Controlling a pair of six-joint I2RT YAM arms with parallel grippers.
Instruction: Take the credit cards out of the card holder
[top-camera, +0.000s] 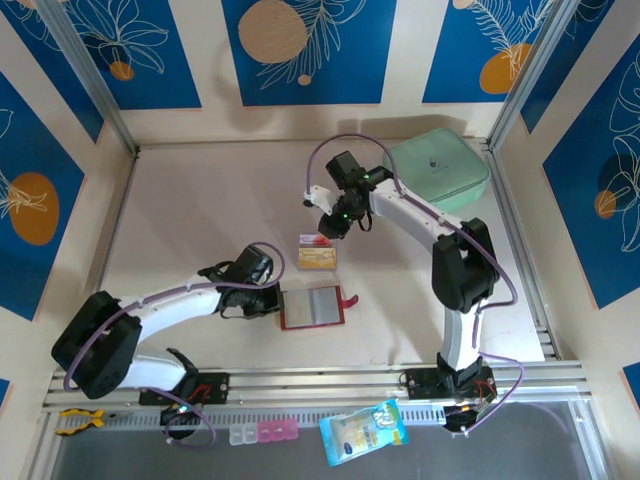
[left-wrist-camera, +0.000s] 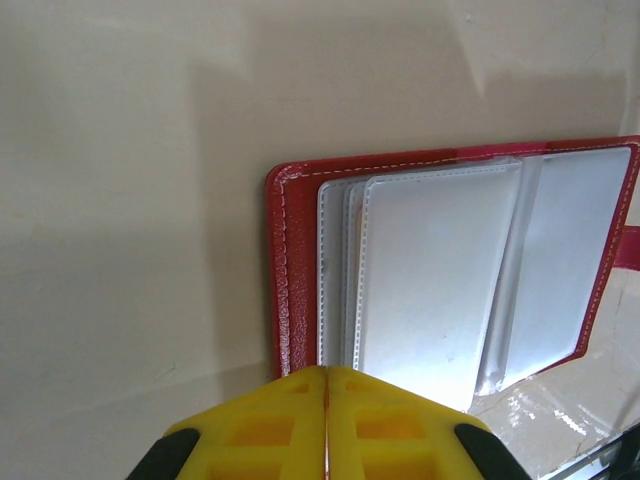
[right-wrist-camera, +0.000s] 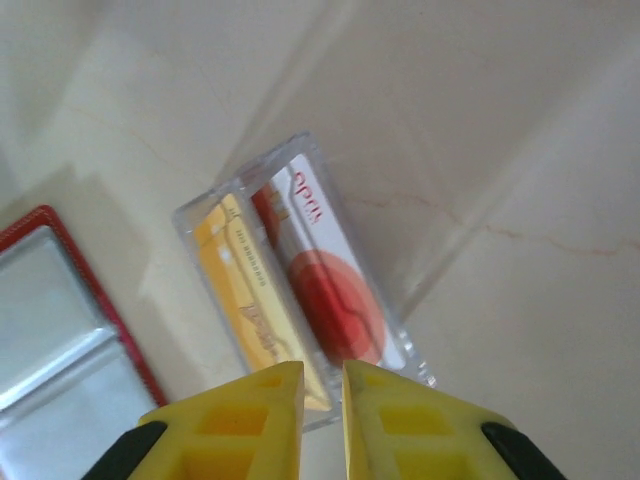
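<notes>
On the desk (top-camera: 200, 220), about mid-way, the red card holder (top-camera: 312, 307) lies open and flat, grey pockets up. The left gripper (left-wrist-camera: 325, 372) sits at its left edge, jaws together, nothing visibly pinched. Just behind the holder, not touching it, the 2 credit cards lie side by side: tan card (right-wrist-camera: 248, 310) and white-and-red card (right-wrist-camera: 330, 290), both inside the outline of a clear plastic sheet (right-wrist-camera: 205, 215); can't tell if on or under it. The right gripper (right-wrist-camera: 322, 370) hangs over them, jaws a crack apart, nothing between. A mint-green case (top-camera: 438, 170) sits far back right, well apart.
</notes>
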